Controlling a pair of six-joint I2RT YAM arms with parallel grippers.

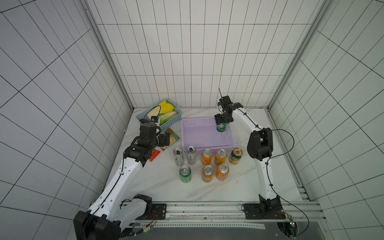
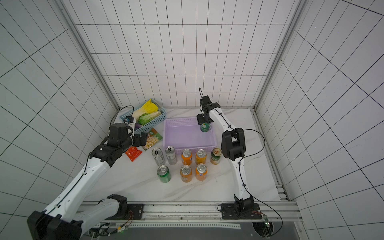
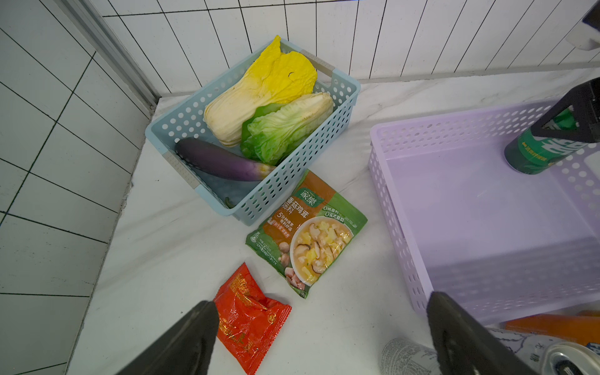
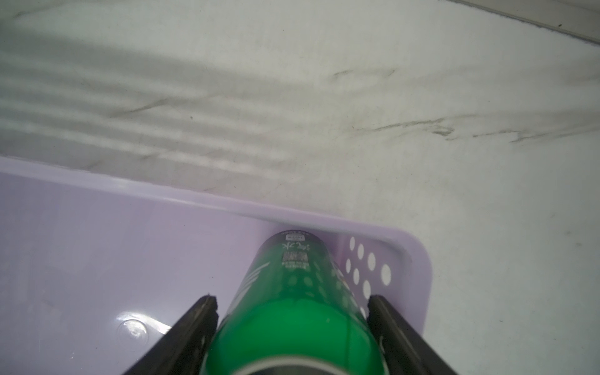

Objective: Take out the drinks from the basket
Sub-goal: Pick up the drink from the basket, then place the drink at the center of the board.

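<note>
One green can (image 1: 221,127) (image 2: 204,127) stands upright in the far right corner of the lilac basket (image 1: 187,133) (image 2: 167,135), which holds nothing else. My right gripper (image 1: 222,122) (image 4: 292,297) reaches down over that green can (image 4: 292,308), one finger close along each side; contact is not visible. In front of the basket, several cans stand on the table: two silver-white (image 1: 178,156), orange ones (image 1: 206,156), a green one (image 1: 185,173) and a green-and-gold one (image 1: 235,155). My left gripper (image 1: 166,139) (image 3: 321,298) hangs open and holds nothing, left of the basket.
A blue basket (image 1: 172,122) (image 3: 253,207) of vegetables sits at the back left. A flat green soup packet (image 3: 308,233) and a red packet (image 3: 250,318) lie on the marble between it and my left gripper. Tiled walls close the back and both sides.
</note>
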